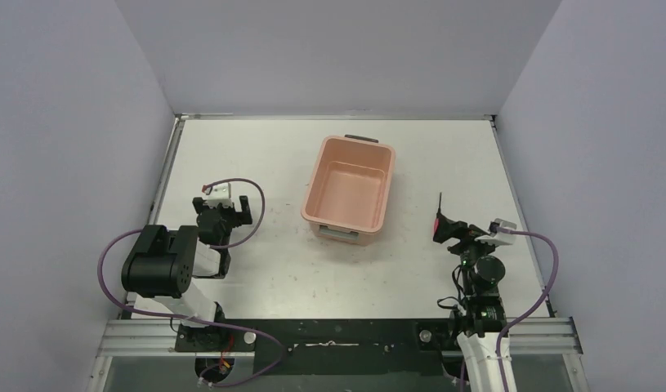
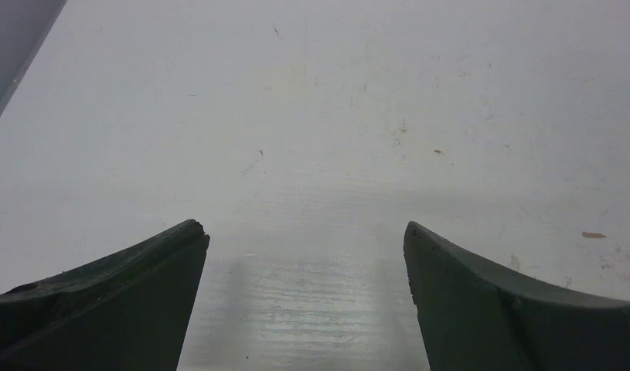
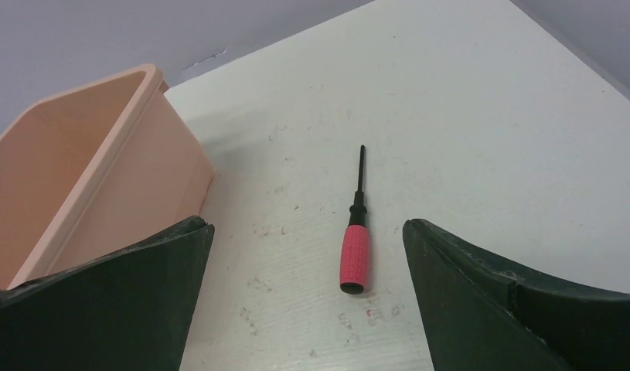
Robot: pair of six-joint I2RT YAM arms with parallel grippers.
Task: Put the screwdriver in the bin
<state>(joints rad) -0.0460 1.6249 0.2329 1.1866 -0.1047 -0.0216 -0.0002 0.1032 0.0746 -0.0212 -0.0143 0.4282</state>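
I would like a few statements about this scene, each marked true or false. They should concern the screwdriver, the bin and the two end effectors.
1. The screwdriver lies on the table, outside the bin. True.
2. The bin holds a tool. False: its inside is empty.
3. The right end effector is shut on the screwdriver. False: it is open, and in the right wrist view the screwdriver lies on the table between its two fingers, touching neither.
4. The left end effector is open, with only bare table in front of it. True.
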